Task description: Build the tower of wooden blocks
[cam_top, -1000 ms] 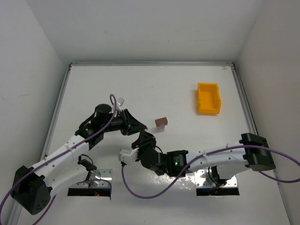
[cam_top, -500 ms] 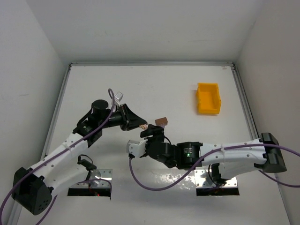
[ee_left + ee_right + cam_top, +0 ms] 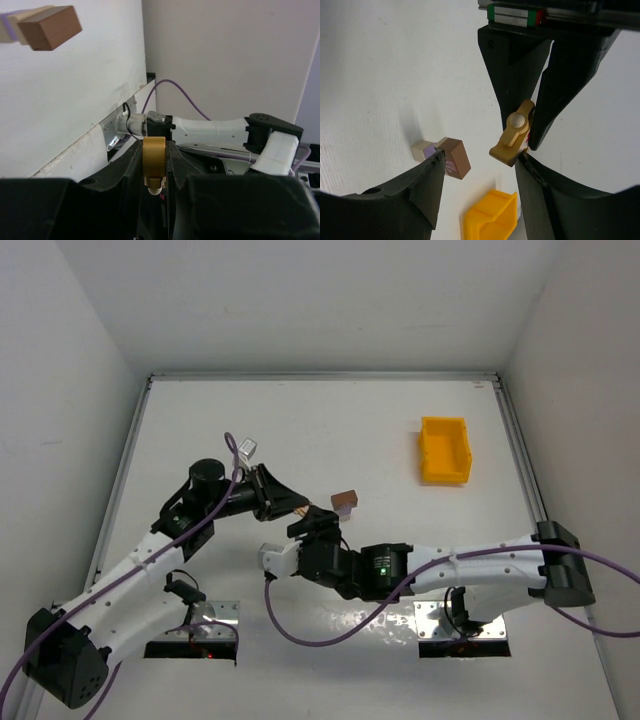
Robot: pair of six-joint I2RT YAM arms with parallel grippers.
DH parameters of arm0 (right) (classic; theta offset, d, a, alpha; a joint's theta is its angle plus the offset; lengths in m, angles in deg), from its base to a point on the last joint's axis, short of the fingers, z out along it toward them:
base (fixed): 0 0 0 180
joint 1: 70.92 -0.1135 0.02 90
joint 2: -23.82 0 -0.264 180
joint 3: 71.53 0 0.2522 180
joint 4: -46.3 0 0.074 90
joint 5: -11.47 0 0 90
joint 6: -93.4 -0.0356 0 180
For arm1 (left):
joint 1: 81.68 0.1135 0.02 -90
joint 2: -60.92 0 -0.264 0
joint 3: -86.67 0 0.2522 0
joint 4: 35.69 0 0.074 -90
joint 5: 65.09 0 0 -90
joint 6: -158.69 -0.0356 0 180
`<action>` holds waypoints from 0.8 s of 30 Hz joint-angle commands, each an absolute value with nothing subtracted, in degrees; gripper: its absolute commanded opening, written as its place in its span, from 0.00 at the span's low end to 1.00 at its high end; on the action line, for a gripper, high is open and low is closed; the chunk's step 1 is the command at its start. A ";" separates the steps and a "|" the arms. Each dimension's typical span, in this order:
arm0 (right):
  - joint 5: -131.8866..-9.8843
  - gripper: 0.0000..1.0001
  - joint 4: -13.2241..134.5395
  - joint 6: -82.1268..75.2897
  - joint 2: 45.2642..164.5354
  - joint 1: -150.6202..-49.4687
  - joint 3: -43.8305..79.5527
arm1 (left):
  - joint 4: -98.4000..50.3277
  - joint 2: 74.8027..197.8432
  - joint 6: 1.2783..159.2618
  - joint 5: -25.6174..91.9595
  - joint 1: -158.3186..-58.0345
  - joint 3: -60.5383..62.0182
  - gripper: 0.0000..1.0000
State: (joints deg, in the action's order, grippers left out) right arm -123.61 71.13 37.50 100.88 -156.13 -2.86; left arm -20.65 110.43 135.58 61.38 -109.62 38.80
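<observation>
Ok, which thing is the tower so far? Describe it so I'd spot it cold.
On the white table, start at the yellow bin at the far right and move left to the centre. The tower stands there, just beyond the left tool: a reddish-brown block atop pale tan wood. Unlike the golden piece gripped in that tool, it rests on the table.

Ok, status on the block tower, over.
Left gripper shut on a gold piece. Right gripper open, empty, close beside it. Tower standing, brown block on top. Yellow bin far off, not in the way.
</observation>
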 commanded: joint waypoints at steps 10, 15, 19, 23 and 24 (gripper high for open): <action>-124.67 0.51 59.72 39.78 104.32 -156.79 -2.49 | -20.18 110.31 135.93 61.57 -109.89 43.73 0.00; -123.44 0.50 59.62 38.73 106.43 -156.79 -1.70 | -23.16 110.14 137.95 62.18 -110.15 45.05 0.00; -125.01 0.45 59.27 39.08 107.23 -156.79 -2.05 | -22.90 109.43 137.60 62.52 -110.15 44.08 0.00; -126.42 0.31 58.74 39.78 106.17 -156.61 -2.58 | -22.02 109.26 136.89 62.44 -110.07 44.43 0.00; -126.86 0.29 59.70 39.87 106.17 -156.70 -2.40 | -22.02 109.17 136.98 62.53 -110.15 44.52 0.00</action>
